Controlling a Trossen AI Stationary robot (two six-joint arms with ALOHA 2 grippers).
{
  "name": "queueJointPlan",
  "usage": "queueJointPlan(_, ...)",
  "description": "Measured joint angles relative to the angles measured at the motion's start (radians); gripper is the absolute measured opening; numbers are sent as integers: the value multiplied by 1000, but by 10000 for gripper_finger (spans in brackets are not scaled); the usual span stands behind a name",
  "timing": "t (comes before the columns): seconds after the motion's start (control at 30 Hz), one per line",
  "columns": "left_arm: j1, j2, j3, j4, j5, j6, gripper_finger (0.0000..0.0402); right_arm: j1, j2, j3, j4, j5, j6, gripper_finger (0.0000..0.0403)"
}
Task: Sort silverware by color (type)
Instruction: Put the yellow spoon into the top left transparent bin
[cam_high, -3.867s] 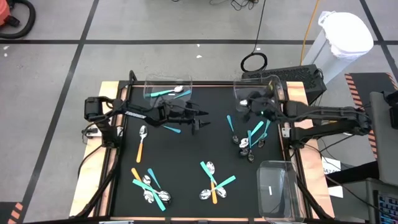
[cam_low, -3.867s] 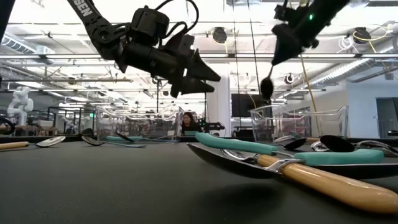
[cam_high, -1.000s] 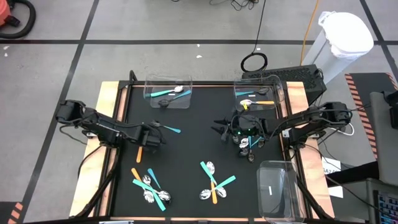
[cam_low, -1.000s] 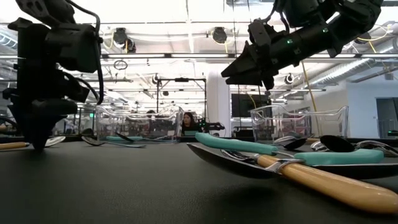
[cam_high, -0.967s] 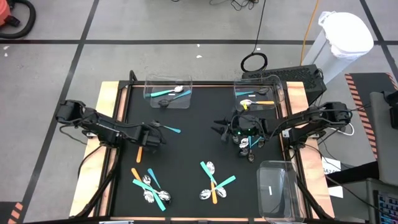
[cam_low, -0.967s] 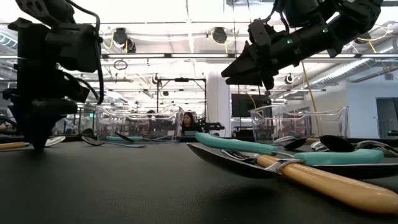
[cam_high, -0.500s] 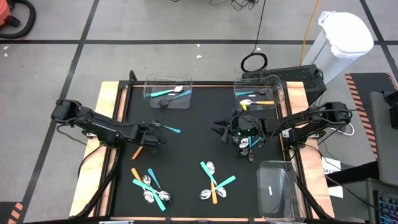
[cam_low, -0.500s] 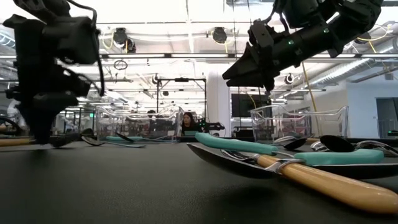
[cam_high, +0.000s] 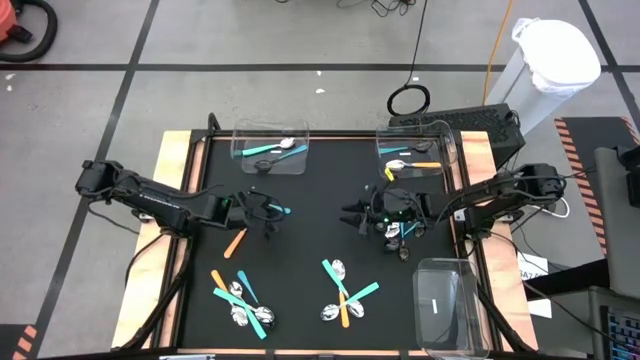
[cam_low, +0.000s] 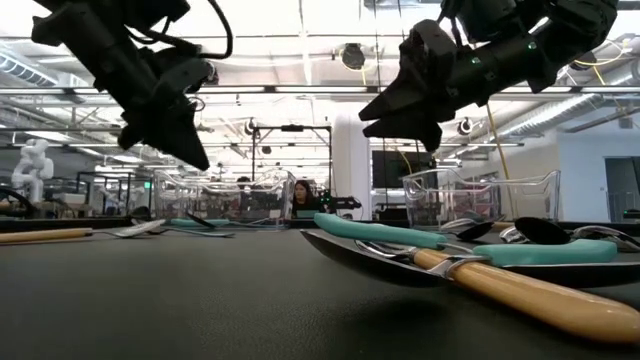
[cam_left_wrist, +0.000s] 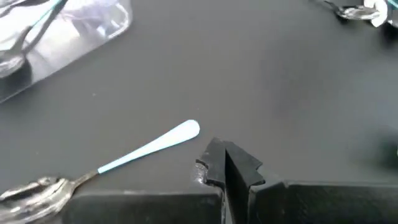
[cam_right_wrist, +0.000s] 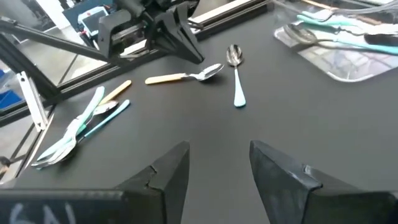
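My left gripper (cam_high: 268, 218) is shut and empty, hovering over the mat left of centre; the left wrist view (cam_left_wrist: 225, 167) shows its closed tips. A teal-handled spoon (cam_left_wrist: 146, 151) lies flat on the mat just beside it, toward the far side. An orange-handled spoon (cam_high: 236, 241) lies flat on the mat near it, toward the near left. My right gripper (cam_high: 352, 217) is open and empty in the air right of centre, its fingers (cam_right_wrist: 168, 171) pointing toward the left arm. A small pile of teal spoons (cam_high: 400, 235) lies beneath it.
Clear bins stand at the far left (cam_high: 270, 150) with teal spoons, at the far right (cam_high: 415, 152) with spoons, and at the near right (cam_high: 445, 305). Mixed spoon piles lie at the near left (cam_high: 240, 298) and near middle (cam_high: 345, 295).
My left gripper has risen off the mat, tipped from pointing straight down to slanting, and gone toward the table's right edge. The orange-handled spoon below it has turned from lying straight to lying slanted on the mat. My right gripper has edged a little toward the left.
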Motion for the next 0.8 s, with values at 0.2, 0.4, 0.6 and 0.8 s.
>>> queueJointPlan(0.2, -5, 0, 0, -131, 99, -94, 3, 13, 0, 0, -18, 2, 0, 164)
queueJointPlan(0.4, -45, 1, -2, -345, 107, -216, 53, 24, 0, 0, -20, 5, 0, 164)
queueJointPlan(0.6, -71, 3, -56, -361, 134, -315, 133, 25, 0, 0, -26, 6, 0, 164)
queueJointPlan(0.8, -73, 3, -136, -352, 181, -390, 169, 25, 0, 0, -29, 6, 5, 164)
